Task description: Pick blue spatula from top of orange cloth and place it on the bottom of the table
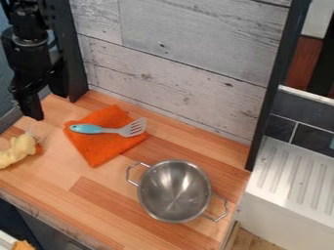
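At the upper left of the view, the black WidowX arm (29, 41) comes down beside a dark upright panel (70, 53), and its gripper (36, 113) hangs near the back left part of the wooden tabletop (108, 197). The gripper is open. It is apart from the blue spatula (88, 129), which lies flat on the orange cloth (101, 149), near the cloth's back part. The spatula's light blue handle points toward the left of the view, and its pale grey slotted head lies to the right, by the cloth's right edge. The cloth is spread at an angle, with one corner toward the back and another toward the front. In front of the cloth and to its right stands a round stainless steel pot (175, 190), upright, its mouth facing up and its shiny inside in sight. It has two wire loop handles, one at its back left and one at its front right, the latter near the table's right edge. At the left edge of the view, a soft yellow object (19, 150) with a bit of orange beside it rests on the wood. Behind the table rises a whitewashed plank wall (176, 63); to the right is a white ridged drainboard (297, 178) with dark tiles (303, 114) behind it.
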